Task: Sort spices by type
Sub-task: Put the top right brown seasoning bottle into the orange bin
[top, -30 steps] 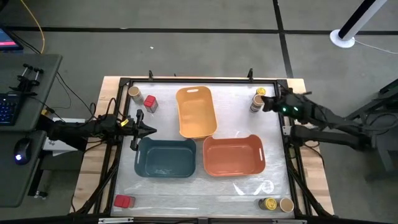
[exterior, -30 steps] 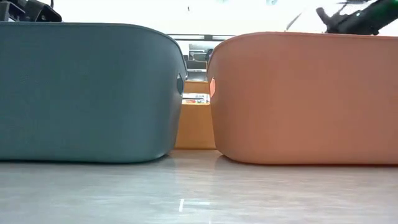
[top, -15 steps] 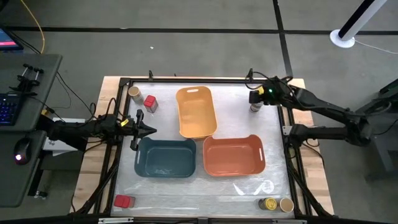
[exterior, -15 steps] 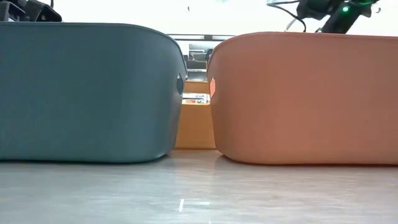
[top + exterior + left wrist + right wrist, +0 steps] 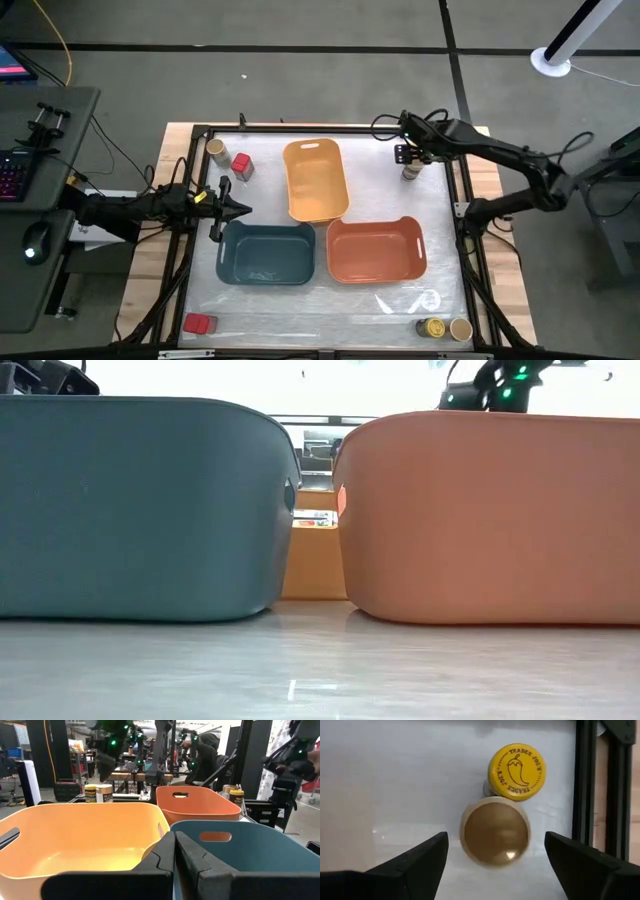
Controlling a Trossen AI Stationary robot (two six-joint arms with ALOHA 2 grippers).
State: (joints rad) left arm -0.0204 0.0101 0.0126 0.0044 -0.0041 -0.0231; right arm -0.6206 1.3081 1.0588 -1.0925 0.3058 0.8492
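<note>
Two spices stand side by side on their bases at the table's far right corner: a tan-lidded jar (image 5: 495,832) (image 5: 410,173) and a yellow-lidded jar (image 5: 517,771). My right gripper (image 5: 495,865) (image 5: 406,153) hangs open above them, pointing steeply down, a finger on either side of the tan lid and clear of it. My left gripper (image 5: 175,855) (image 5: 240,208) waits shut and level at the left edge, beside the teal bin. A tan-lidded jar (image 5: 215,149) and a red tin (image 5: 242,165) stand far left, and another red tin (image 5: 200,323) near left.
Yellow bin (image 5: 316,180), teal bin (image 5: 267,253) and orange bin (image 5: 374,250) fill the table's middle. A yellow-lidded jar (image 5: 432,327) and a tan-lidded jar (image 5: 460,329) stand at the near right corner. A black frame rail (image 5: 584,780) runs close beside the far right jars.
My right gripper has come lower over the two jars in the far right corner. It has tipped from nearly level to steeply downward and has opened. The jars have stayed put.
</note>
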